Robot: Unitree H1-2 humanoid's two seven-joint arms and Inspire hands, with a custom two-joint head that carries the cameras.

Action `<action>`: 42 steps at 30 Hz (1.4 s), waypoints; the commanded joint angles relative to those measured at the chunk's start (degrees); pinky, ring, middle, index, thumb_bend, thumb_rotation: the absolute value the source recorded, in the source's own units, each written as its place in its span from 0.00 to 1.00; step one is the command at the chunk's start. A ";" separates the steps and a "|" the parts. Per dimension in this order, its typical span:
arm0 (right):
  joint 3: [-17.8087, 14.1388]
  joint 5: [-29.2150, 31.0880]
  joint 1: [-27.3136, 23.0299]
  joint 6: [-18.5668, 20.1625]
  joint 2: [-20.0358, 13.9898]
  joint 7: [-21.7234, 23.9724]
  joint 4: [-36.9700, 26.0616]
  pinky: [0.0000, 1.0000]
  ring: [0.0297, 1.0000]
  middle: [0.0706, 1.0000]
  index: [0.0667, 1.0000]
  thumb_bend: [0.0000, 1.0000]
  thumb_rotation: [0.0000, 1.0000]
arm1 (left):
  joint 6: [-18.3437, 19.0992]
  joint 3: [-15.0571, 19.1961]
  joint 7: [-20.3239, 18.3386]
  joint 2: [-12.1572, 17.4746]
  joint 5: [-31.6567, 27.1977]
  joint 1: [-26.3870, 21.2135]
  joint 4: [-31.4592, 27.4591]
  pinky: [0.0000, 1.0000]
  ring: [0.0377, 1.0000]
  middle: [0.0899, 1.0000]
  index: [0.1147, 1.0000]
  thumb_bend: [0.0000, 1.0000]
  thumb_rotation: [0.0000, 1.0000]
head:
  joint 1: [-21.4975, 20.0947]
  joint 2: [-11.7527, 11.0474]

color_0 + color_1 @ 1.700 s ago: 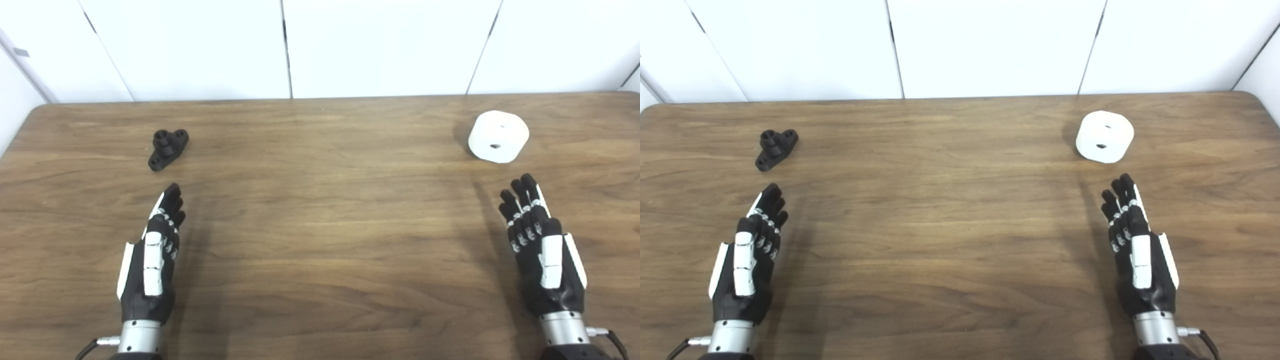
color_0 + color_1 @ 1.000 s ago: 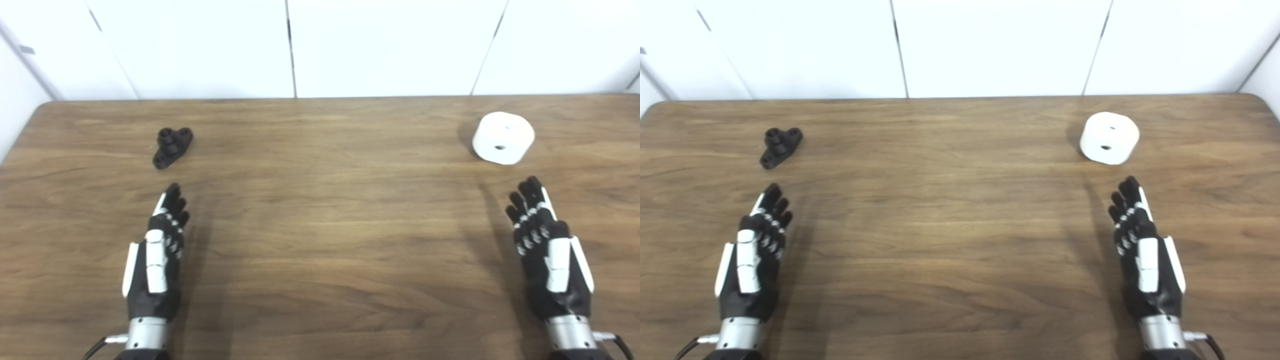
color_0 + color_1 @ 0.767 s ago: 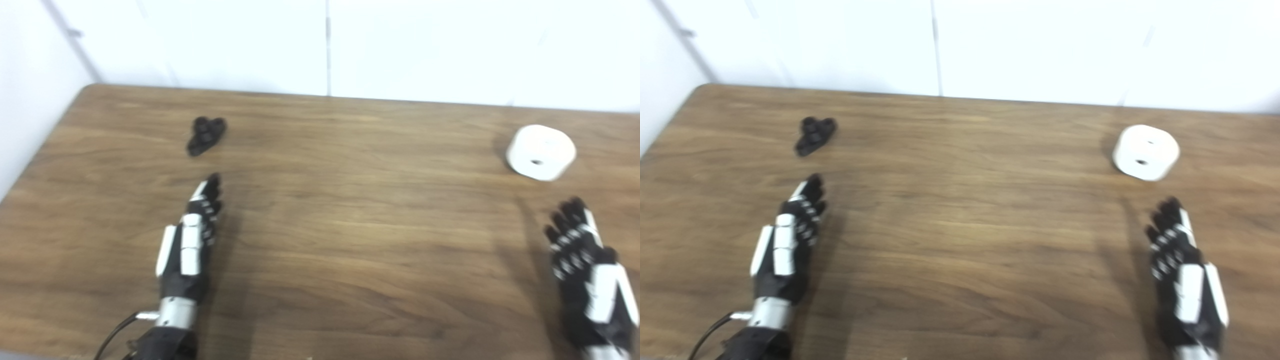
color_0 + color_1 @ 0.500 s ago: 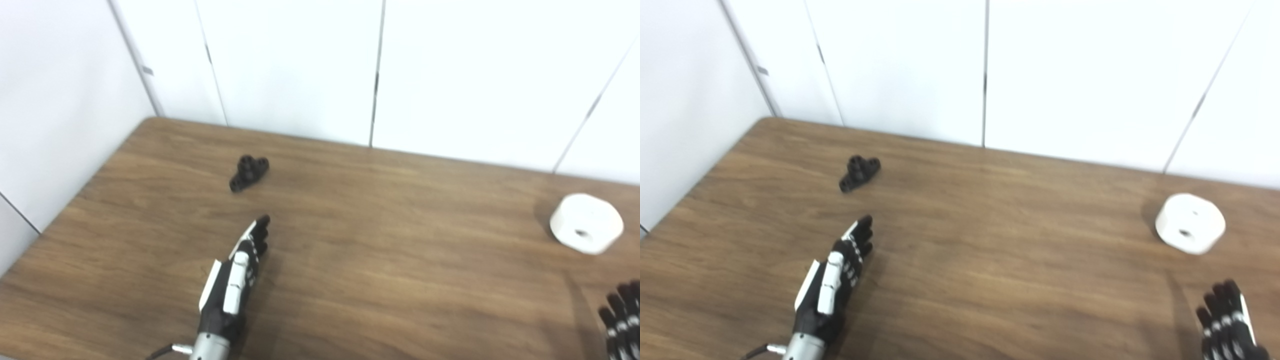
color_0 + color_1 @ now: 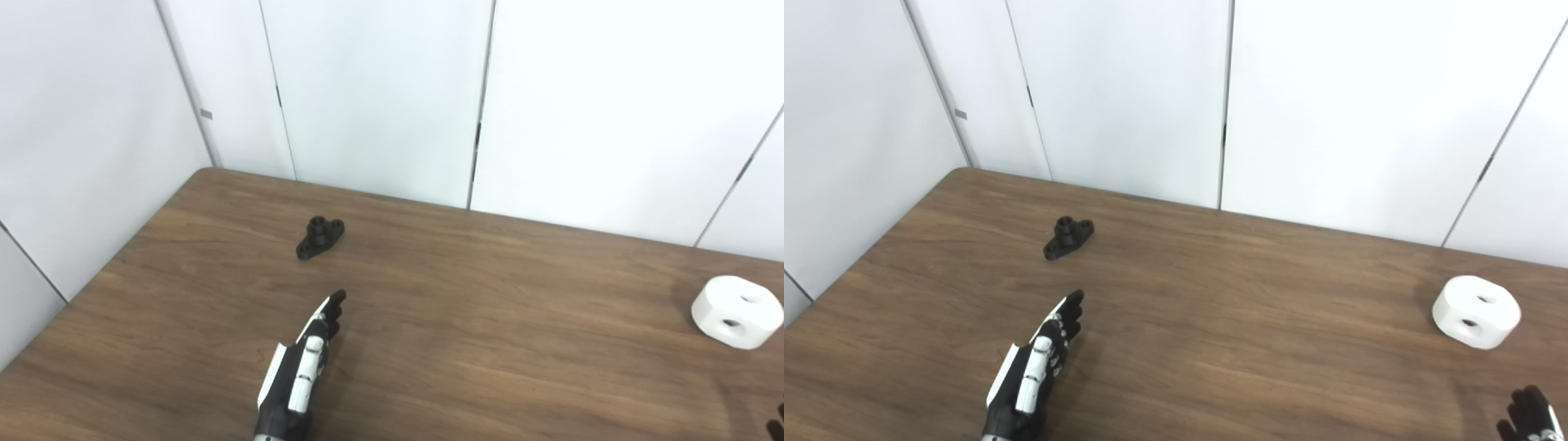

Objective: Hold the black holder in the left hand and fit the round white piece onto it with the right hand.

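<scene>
While the left hand (image 5: 1032, 367) lies flat, fingers straight and close together, holding nothing, the holder (image 5: 1068, 237) sits apart at its twelve o'clock. The white piece (image 5: 1476, 312) rests at three o'clock. Only the right hand's (image 5: 1530, 416) fingertips show; their state cannot be told. No writing is readable.

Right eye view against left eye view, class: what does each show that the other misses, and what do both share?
Only the right eye view shows the right hand's fingertips clearly at the bottom right corner; the left eye view catches just a dark sliver of it there. Only the left eye view shows more of the side wall. Both show the black holder and the round white piece resting apart on the table, and the left hand, open, short of the holder.
</scene>
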 commanded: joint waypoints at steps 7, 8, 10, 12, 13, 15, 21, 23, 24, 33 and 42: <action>0.63 -0.52 1.52 -1.70 -0.86 2.16 3.72 1.00 1.00 1.00 1.00 0.68 1.00 | 3.80 -1.76 3.01 -2.00 18.59 2.24 -3.51 0.93 0.97 0.97 0.93 0.50 0.46 | -0.55 0.00; 0.52 -0.45 1.56 -1.47 -0.83 2.19 3.66 1.00 1.00 1.00 1.00 0.69 1.00 | 4.61 -1.65 3.36 -2.30 19.72 1.96 -4.30 0.93 0.97 0.97 0.92 0.51 0.42 | -0.61 -0.03; 0.35 -0.39 1.60 -1.21 -0.63 2.11 3.75 1.00 1.00 1.00 1.00 0.69 1.00 | 6.83 -1.13 3.76 -2.75 20.83 1.38 -5.88 0.94 0.96 0.96 0.91 0.54 0.27 | -0.66 -0.18; 0.27 -0.48 1.58 -1.03 -0.46 1.92 3.97 1.00 1.00 1.00 1.00 0.70 1.00 | 9.94 -0.01 4.08 -2.40 22.35 0.09 -7.32 0.95 0.96 0.95 0.91 0.59 0.23 | -0.83 -0.35; 0.26 -0.52 1.57 -0.99 -0.43 1.85 4.02 1.00 1.00 1.00 1.00 0.71 1.00 | 10.96 0.31 4.12 -2.21 22.83 -0.31 -7.75 0.95 0.96 0.95 0.91 0.61 0.23 | -0.83 -0.35; 0.29 -0.43 1.51 -1.40 -0.38 2.02 4.38 1.00 1.00 1.00 1.00 0.72 0.99 | 14.30 1.84 4.01 -0.95 24.71 -2.18 -8.95 0.94 0.94 0.94 0.90 0.65 0.24 | -1.09 -0.42; 0.26 -0.37 1.65 -1.55 -0.21 2.17 4.41 1.00 1.00 1.00 1.00 0.74 0.97 | 20.43 6.07 3.79 1.65 27.01 -8.15 -9.63 0.92 0.93 0.93 0.89 0.71 0.25 | -1.29 -0.28; 0.35 -0.51 1.75 -1.48 -0.25 2.28 4.23 1.00 1.00 1.00 1.00 0.75 0.97 | 22.78 7.31 3.34 2.28 27.66 -10.44 -9.29 0.90 0.93 0.93 0.88 0.73 0.30 | -1.41 -0.08; 0.41 -0.56 1.86 -1.49 -0.28 2.36 4.14 1.00 1.00 1.00 1.00 0.74 0.97 | 23.78 7.83 2.99 2.75 28.05 -11.57 -9.02 0.90 0.93 0.93 0.89 0.73 0.32 | -1.61 -0.19; 0.47 -1.17 2.30 -1.27 0.11 1.83 3.36 1.00 1.00 1.00 1.00 0.75 0.95 | 31.42 9.47 3.33 6.89 33.78 -22.15 -2.26 0.90 0.93 0.91 0.85 0.77 0.34 | -2.02 0.18; 0.47 -0.49 2.47 -1.69 0.30 2.09 3.29 1.00 1.00 1.00 0.99 0.74 0.93 | 35.03 9.73 4.73 9.37 36.42 -29.37 6.33 0.82 0.91 0.91 0.81 0.80 0.35 | -2.19 0.64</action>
